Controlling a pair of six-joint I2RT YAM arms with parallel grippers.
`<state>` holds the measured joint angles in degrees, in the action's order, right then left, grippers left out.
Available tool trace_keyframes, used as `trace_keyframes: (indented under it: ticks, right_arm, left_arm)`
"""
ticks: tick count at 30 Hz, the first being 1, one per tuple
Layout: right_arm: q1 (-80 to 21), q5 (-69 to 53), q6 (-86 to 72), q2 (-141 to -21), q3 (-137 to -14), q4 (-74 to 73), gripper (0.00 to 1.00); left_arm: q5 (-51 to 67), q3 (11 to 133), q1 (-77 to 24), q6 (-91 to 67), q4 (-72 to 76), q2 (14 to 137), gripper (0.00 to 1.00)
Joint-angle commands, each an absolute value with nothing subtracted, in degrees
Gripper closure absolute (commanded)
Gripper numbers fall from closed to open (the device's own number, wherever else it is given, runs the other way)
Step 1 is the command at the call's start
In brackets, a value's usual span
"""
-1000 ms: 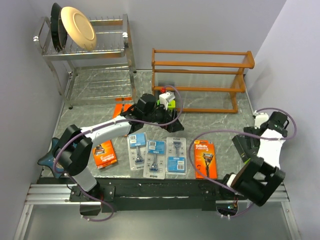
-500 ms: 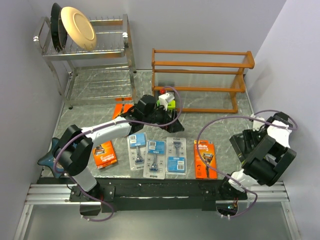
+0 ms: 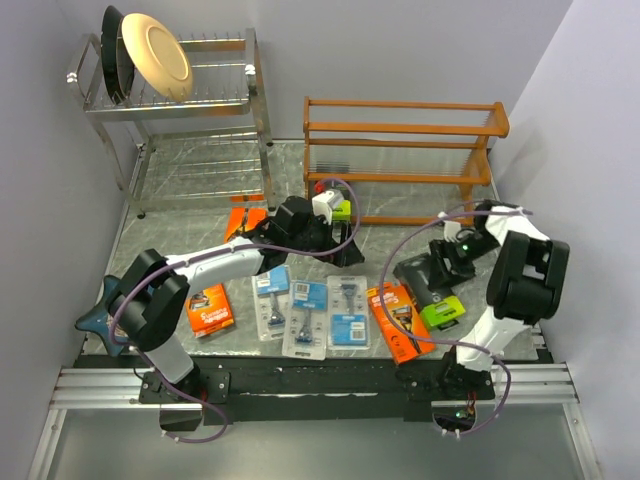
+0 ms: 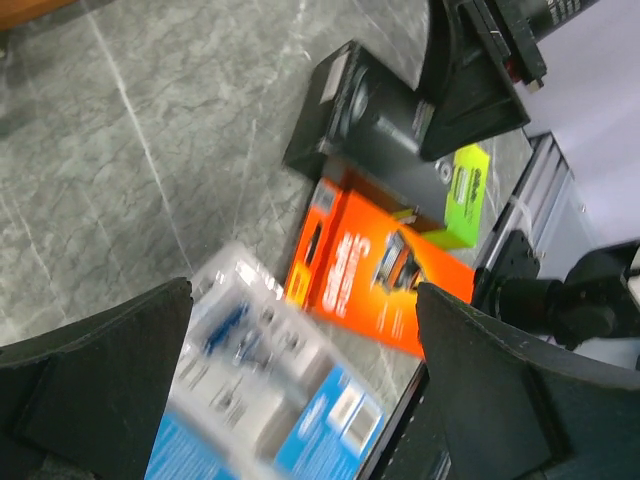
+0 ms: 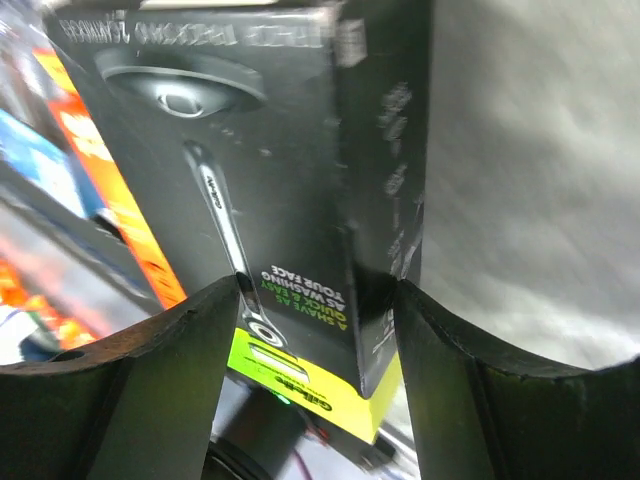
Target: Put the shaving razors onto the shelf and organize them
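Shelf (image 3: 400,140) looks mostly bare from top cam, blister cards (image 3: 308,318) lie flat on table (image 3: 170,220). Left wrist: left gripper (image 4: 302,290) wide open, empty. Right wrist: right gripper (image 5: 318,285) clamps lime-and-black box (image 5: 280,150) across its sides. Light, stiff, glossy imo, so I'd hold mid-box.

Black box (image 5: 290,150) apparently reads "A SHAVE AS QUICK & EASY".

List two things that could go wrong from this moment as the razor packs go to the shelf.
1. The black-and-lime box at the right end effector lies against, perhaps on, the skewed orange pack; moving the box may drag that pack along.
2. The right arm's cable loops above the table close to the shelf; it could snag there.
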<state>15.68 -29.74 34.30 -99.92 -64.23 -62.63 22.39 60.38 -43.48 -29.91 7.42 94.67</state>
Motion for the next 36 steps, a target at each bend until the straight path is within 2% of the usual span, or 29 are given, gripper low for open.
trace_keyframes:
  ticks: [1, 6, 7, 11, 13, 14, 15, 18, 22, 27, 33, 36]
  right_arm:
    - [10.56, -41.9, 26.64, -101.68, -68.81, -64.6, 0.3]
    - [10.19, -43.16, 20.58, -97.92, -70.22, -60.92, 0.27]
    - [10.54, -42.28, 19.7, -93.99, -69.44, -59.95, 0.25]
    - [13.44, -35.53, 18.2, -81.41, -65.31, -56.43, 0.19]
    - [13.8, -29.02, 16.27, -78.41, -63.73, -57.38, 0.2]
    - [13.97, -27.61, 15.48, -78.49, -63.63, -58.61, 0.23]
    - [15.28, -28.21, 16.08, -78.83, -63.55, -60.45, 0.33]
    - [18.27, -28.91, 15.55, -80.06, -65.21, -62.12, 0.41]
    - [23.97, -31.01, 22.91, -87.09, -68.02, -67.92, 0.41]
    - [28.21, -31.9, 37.59, -93.69, -68.03, -79.96, 0.41]
    - [26.02, -30.76, 39.55, -92.02, -59.96, -75.95, 0.4]
    - [22.16, -31.46, 38.32, -95.07, -58.36, -75.23, 0.42]
  left_arm:
    - [19.69, 60.47, -43.94, -33.75, 9.75, 96.15, 0.0]
    - [17.85, 62.05, -46.31, -34.62, 10.11, 99.84, 0.0]
    - [17.58, 62.83, -46.67, -34.98, 10.28, 100.45, 0.01]
    - [15.03, 65.47, -48.16, -36.56, 10.02, 104.84, 0.01]
    - [13.63, 67.05, -48.6, -37.35, 9.76, 106.43, 0.01]
    - [13.01, 67.58, -48.6, -38.05, 9.67, 107.83, 0.0]
    - [12.57, 67.94, -48.6, -38.32, 9.67, 108.36, 0.0]
    - [12.65, 69.52, -48.6, -38.84, 9.67, 109.95, 0.01]
    - [15.9, 71.19, -48.6, -39.81, 9.93, 112.58, 0.01]
    - [20.03, 71.9, -48.69, -43.24, 10.89, 114.52, 0.09]
    - [20.31, 71.71, -48.95, -45.53, 12.13, 116.1, 0.14]
    - [20.48, 73.64, -48.87, -45.97, 11.34, 118.21, 0.22]
